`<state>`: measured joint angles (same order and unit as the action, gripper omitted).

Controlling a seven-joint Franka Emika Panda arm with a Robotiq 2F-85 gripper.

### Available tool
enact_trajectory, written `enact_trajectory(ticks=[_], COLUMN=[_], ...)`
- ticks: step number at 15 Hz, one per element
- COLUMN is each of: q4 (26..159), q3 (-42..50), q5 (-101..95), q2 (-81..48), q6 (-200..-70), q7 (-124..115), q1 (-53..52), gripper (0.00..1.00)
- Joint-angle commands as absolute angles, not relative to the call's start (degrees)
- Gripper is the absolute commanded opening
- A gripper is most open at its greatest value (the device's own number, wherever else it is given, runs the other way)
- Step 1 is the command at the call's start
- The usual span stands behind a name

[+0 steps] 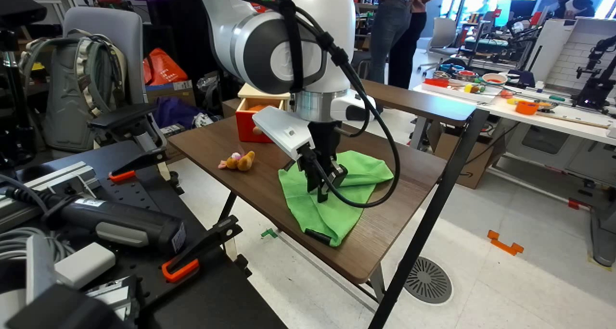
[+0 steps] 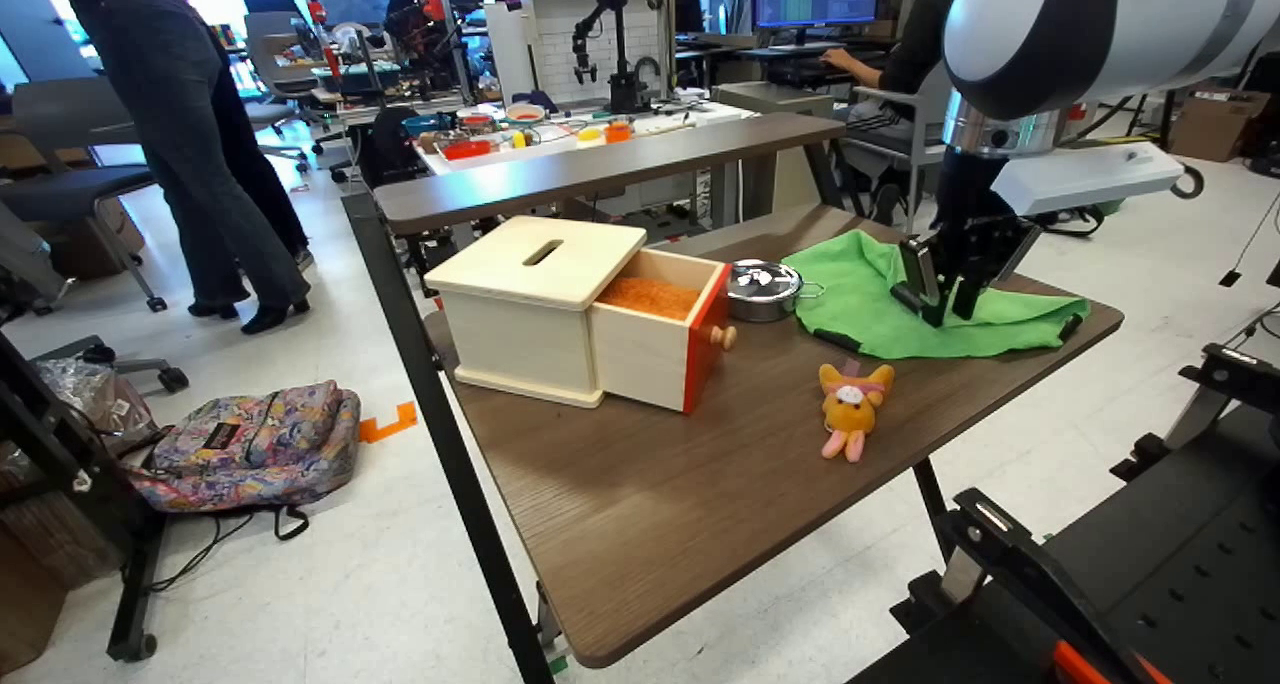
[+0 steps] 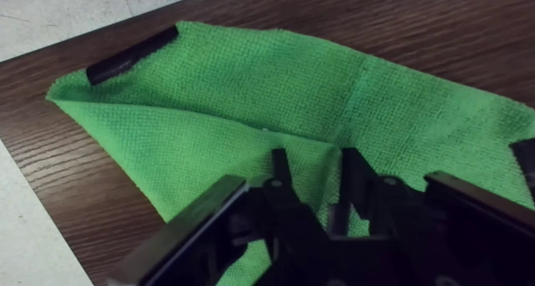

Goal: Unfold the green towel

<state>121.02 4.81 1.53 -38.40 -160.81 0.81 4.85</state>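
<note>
We are holding our white arm (image 1: 221, 35) bent at a large grey-and-white joint (image 1: 283, 63), with the silver wrist collar (image 1: 315, 106) sitting below it. From that collar, in both exterior views, we are pointing our black tool (image 3: 315, 153) downward. Up close, in the wrist view, our two fingers (image 3: 281, 167) are standing apart, their tips leaving a gap between them. A white housing (image 1: 281, 130) is jutting out slantwise above the tool, and a black cable (image 1: 340, 56) is running down the arm and looping out beside it.
</note>
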Motion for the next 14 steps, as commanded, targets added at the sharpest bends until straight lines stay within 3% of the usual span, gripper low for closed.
enact_trajectory(ticks=[1,2,3,5,10,14], q4=[120.26,120.27,120.34,120.36,120.16,120.43], q3=[3.75,3.66,3.45,3.05,2.15,2.44], q5=[1.69,1.75,1.79,1.98,2.31,1.95], q2=[-39.08,-39.07,-39.05,-38.97,-39.01,-38.1], q6=[-161.91,-161.91,-162.33,-162.4,-162.04,-162.04], q7=[1.24,1.29,1.56,1.81,2.1,1.88], q1=[5.97,6.05,6.24,6.57,7.58,7.43], gripper=[0.7,0.76,0.33,0.36,0.0,0.0])
